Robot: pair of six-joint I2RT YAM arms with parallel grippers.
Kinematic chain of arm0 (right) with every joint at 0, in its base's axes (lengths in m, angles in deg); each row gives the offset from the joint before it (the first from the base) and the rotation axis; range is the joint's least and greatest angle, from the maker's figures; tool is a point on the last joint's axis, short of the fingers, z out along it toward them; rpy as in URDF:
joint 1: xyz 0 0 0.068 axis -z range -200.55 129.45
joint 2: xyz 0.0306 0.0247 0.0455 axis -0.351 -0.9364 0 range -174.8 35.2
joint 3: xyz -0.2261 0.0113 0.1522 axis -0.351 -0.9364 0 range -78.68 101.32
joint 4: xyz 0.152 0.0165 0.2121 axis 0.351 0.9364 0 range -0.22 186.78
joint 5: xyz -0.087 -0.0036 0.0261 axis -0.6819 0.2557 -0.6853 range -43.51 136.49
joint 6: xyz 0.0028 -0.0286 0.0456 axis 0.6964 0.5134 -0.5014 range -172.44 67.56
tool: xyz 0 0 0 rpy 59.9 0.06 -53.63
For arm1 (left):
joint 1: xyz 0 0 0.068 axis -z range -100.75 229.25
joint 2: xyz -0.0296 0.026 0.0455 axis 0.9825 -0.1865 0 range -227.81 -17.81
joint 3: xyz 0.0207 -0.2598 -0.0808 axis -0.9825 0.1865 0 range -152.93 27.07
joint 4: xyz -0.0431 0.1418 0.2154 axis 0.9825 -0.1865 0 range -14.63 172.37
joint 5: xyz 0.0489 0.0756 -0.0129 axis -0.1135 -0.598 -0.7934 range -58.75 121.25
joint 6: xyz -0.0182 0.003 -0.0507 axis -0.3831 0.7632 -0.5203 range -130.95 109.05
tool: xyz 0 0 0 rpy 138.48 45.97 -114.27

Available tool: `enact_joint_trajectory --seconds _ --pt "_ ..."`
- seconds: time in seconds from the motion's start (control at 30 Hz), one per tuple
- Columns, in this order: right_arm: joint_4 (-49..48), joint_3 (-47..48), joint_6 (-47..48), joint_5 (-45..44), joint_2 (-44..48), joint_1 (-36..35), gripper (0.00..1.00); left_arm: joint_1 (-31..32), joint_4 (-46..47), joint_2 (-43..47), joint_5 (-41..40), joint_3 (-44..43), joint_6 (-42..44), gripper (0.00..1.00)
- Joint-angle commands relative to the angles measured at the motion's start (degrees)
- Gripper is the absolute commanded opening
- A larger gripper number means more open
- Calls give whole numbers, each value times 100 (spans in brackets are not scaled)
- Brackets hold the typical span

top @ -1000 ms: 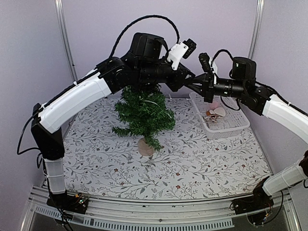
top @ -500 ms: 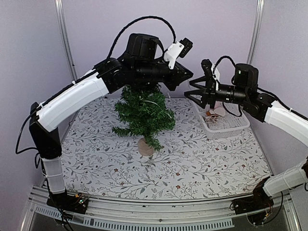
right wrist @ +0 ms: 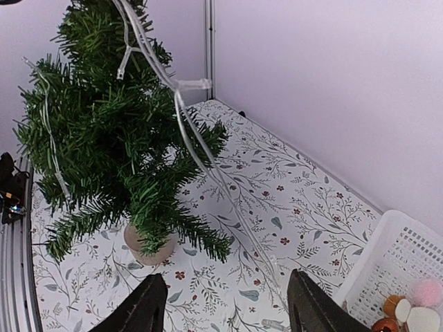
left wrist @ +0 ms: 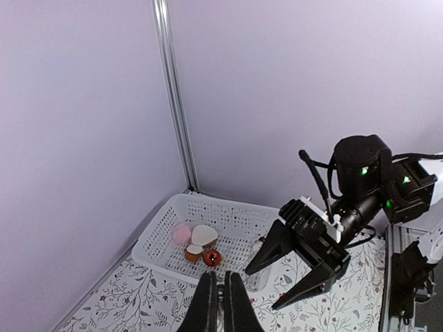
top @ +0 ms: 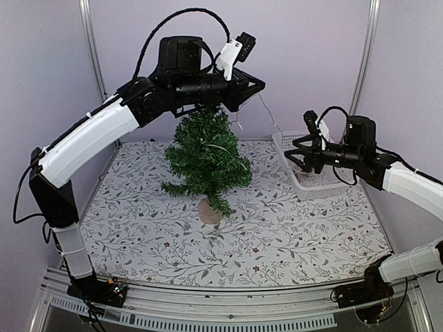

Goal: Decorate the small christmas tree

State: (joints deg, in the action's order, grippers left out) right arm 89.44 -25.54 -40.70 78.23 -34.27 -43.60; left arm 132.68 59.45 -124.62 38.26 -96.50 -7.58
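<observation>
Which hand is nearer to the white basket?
Right. The right hand hangs close by the basket; the left hand is high above the tree, farther off.

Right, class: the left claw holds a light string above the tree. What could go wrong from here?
1. The light string hangs free by the small christmas tree; if it catches on a branch, a pull from the left claw could tip the tree on its narrow base.
2. The slack strand hangs close by the open right claw and could snag there.
</observation>
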Motion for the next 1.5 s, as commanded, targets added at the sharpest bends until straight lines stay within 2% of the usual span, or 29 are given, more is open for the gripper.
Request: enact_joint_trajectory --seconds 0.0,0.1,0.2,0.37,0.57,0.7,0.9,0.97,1.2,1.27,1.37,1.47 --pt "-285 -12 77 -86 -383 55 57 -83 250 151 116 78 -2 0" --pt "-325 27 144 -164 -632 82 47 -94 259 170 104 78 6 0" --pt "-356 1 204 -243 -728 144 32 -112 261 214 64 123 21 0" --pt "-315 80 208 -230 -647 175 0 -123 313 314 25 331 85 0" --pt "119 463 305 -349 -226 172 0 -131 352 446 21 689 198 0" --pt "797 880 463 -387 7 171 0 -129 349 581 -58 942 257 0" --pt "1587 1490 597 -427 256 172 0 -106 180 657 -137 1106 408 7" --pt "1819 1713 650 -444 331 165 0 -96 142 686 -163 1143 450 11" --pt "2528 2257 803 -652 355 15 0 -34 47 849 -199 1236 594 44" --pt "2734 2314 873 -784 385 -107 0 33 -39 890 -302 1235 740 51" --pt "2885 2342 899 -949 436 -244 0 134 -72 1023 -355 1296 911 60" --pt "2955 2343 867 -1001 476 -343 0 240 -75 1086 -604 1284 1062 62"
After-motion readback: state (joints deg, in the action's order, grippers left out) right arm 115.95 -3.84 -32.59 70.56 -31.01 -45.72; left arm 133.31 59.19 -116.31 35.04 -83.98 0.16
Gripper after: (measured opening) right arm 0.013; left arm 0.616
